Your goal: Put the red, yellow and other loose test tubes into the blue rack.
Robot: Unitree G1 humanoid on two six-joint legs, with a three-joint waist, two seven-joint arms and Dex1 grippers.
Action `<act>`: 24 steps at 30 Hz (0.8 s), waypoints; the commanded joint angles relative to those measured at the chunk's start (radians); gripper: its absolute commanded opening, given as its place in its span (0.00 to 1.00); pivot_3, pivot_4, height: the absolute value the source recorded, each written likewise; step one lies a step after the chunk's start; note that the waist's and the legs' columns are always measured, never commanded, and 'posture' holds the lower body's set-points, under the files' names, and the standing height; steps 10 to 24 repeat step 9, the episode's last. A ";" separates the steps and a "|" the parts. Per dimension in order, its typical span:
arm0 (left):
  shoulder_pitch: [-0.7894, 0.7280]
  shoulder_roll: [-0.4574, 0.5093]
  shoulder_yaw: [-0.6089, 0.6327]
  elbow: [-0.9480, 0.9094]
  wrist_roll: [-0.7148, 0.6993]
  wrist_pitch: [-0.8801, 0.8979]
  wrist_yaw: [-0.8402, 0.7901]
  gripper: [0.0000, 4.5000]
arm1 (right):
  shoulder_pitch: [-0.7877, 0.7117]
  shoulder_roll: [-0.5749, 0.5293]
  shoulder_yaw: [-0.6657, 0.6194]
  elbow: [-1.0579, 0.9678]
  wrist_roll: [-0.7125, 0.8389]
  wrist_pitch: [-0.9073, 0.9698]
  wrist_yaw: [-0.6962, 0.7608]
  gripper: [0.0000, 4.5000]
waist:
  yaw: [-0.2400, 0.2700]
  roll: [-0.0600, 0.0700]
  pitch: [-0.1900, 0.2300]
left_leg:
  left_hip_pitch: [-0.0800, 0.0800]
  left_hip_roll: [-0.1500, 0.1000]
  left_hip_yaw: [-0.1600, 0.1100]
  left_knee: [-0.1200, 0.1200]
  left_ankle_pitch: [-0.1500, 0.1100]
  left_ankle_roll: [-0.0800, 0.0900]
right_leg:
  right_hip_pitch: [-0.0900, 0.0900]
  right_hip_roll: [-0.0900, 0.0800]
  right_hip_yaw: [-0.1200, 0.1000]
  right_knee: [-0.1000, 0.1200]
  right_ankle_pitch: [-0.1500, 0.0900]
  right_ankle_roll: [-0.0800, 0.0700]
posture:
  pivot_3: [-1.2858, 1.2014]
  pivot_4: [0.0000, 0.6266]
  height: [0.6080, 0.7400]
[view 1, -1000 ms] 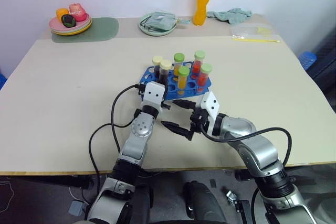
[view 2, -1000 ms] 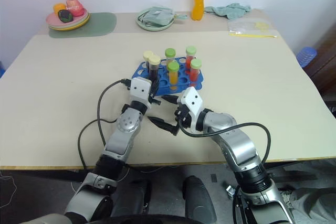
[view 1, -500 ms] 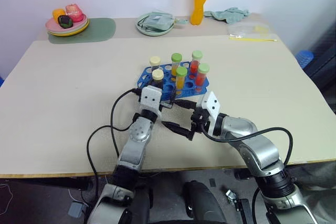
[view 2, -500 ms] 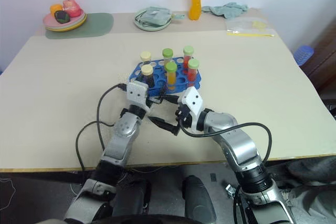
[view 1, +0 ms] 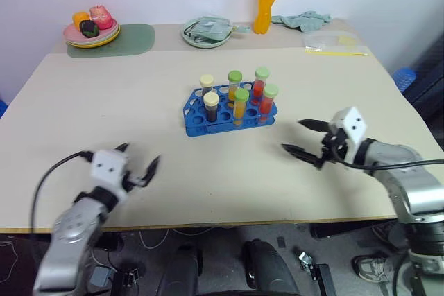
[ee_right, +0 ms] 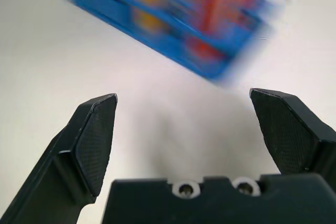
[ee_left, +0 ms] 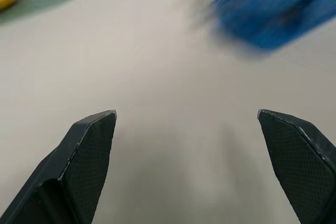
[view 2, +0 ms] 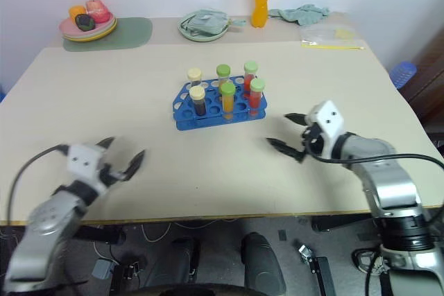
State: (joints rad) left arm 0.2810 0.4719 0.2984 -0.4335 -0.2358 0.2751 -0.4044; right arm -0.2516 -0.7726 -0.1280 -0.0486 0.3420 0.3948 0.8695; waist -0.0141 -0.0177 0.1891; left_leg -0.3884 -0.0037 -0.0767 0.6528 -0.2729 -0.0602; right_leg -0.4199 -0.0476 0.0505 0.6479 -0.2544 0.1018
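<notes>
A: While the blue rack (view 1: 229, 109) sits mid-table, how many tubes are in it?
B: Six test tubes (view 1: 238, 96), all upright. Two with cream caps at the rack's left end, four with green caps to the right. Contents look dark, orange and red.
A: Any loose tubes on the table (view 1: 104, 102)?
B: Can't spot one lying around the rack.
A: Left gripper (view 1: 137, 163)?
B: Near the front edge on the robot's left, well apart from the rack. Fingers spread wide, nothing between them. Left wrist view agrees: both black fingertips (ee_left: 94, 140) far apart over bare tabletop, rack a blue blur beyond.
A: Right gripper (view 1: 300, 138)?
B: Right of the rack, near but not touching, pointing toward it. Fingers also spread wide and empty. Right wrist view has the rack ahead, blurred.
A: Background stuff?
B: Far edge: pink plate (view 1: 91, 35) with food on a green mat (view 1: 132, 38) at far left, pale green plate (view 1: 206, 33) near the middle, orange drink bottle (view 1: 266, 1), crumpled teal cloth (view 1: 302, 19), clear plastic bag (view 1: 331, 41) at far right.
</notes>
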 commanded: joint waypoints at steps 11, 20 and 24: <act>0.003 -0.074 0.045 -0.017 0.020 -0.023 0.085 0.99 | -0.063 0.029 0.033 0.108 -0.038 -0.105 0.039 1.00 | -0.004 0.000 0.000 | 0.001 0.000 0.000 0.000 0.000 0.000 | 0.001 0.000 0.000 0.000 0.000 0.000 | 0.52 0.24 1.00; 0.003 -0.074 0.045 -0.017 0.020 -0.023 0.085 0.99 | -0.063 0.029 0.033 0.108 -0.038 -0.105 0.039 1.00 | -0.004 0.000 0.000 | 0.001 0.000 0.000 0.000 0.000 0.000 | 0.001 0.000 0.000 0.000 0.000 0.000 | 0.52 0.24 1.00; 0.003 -0.074 0.045 -0.017 0.020 -0.023 0.085 0.99 | -0.063 0.029 0.033 0.108 -0.038 -0.105 0.039 1.00 | -0.004 0.000 0.000 | 0.001 0.000 0.000 0.000 0.000 0.000 | 0.001 0.000 0.000 0.000 0.000 0.000 | 0.52 0.24 1.00</act>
